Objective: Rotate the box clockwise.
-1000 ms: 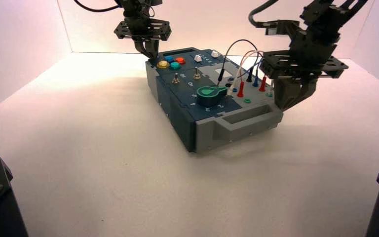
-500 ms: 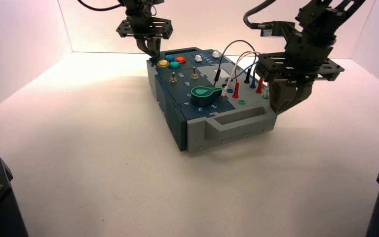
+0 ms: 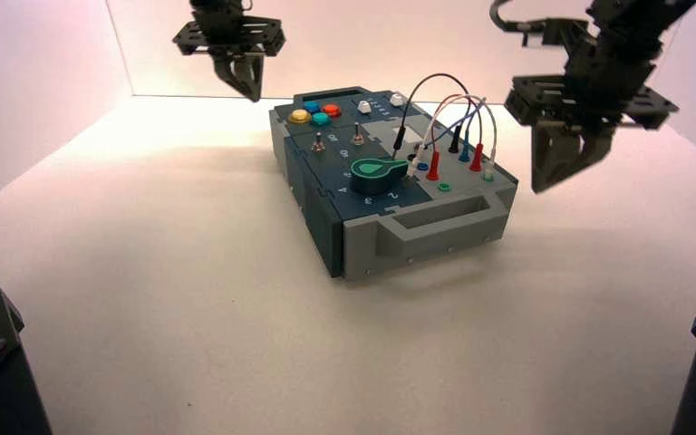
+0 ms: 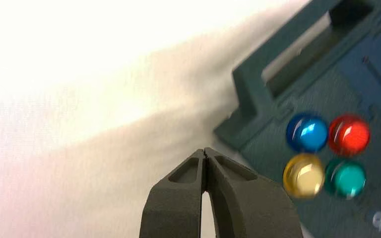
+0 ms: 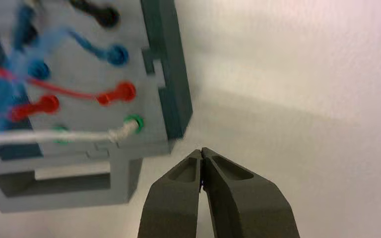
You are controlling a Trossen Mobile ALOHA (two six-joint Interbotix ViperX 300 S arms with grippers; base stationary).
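Box [image 3: 394,172] sits flat on the pale tabletop [image 3: 208,317], around the middle, toward the far side. Turned at an angle: long axis runs from far left to near right. Grey handle [image 3: 444,217] on the near end, dark handle [image 3: 331,94] on the far end, each with an open slot.

Contents of the panel: far left corner has four round buttons: blue [image 4: 307,132], red [image 4: 349,135], yellow [image 4: 303,175], green [image 4: 345,178]. Two metal toggle switches [image 3: 358,135] nearer than those, left side. White slider caps [image 3: 364,107] on the far right part. Green dial [image 3: 376,176] near the near end, left of the plugs. Looping wires [image 3: 444,77] on the right half: black, red, blue and white, with plugs in the grey plate [image 5: 92,64]. White one ends in a green socket [image 5: 135,123] by the near right corner.

Left gripper [image 3: 252,89]: closed, fingertips together, nothing between them. Hangs just off the far left corner, apart from the box.

Right gripper [image 3: 541,186]: closed too, empty. Just off the right side near the near right corner, not touching.

Surface: light, soft shadow by the box, small dark speck [image 3: 189,404] on the near left part. Room: pale walls [image 3: 36,82] left, far and right, far side brightly lit.
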